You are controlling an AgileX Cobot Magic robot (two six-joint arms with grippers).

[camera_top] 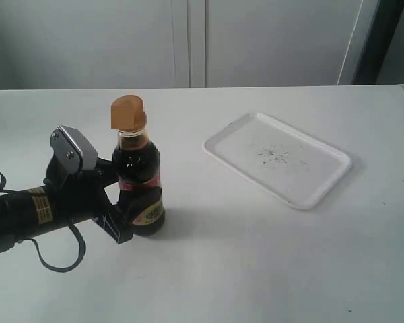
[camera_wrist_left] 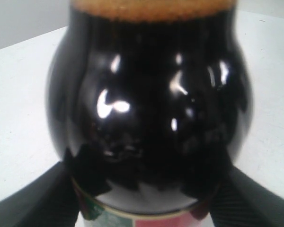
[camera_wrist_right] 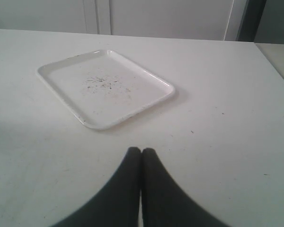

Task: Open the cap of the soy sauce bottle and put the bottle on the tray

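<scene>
While the left gripper [camera_top: 124, 202] clamps the bottle [camera_top: 139, 180], its cap [camera_top: 128, 112] stays unopened; next, the closed, empty right gripper [camera_wrist_right: 141, 152] must reach above to flip it.

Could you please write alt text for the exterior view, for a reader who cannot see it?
The left gripper grips an upright soy sauce bottle, its bronze cap closed, on a white table. An empty white tray lies apart to its right.

Black arm [camera_top: 27, 212], yellow label, looping cable
</scene>
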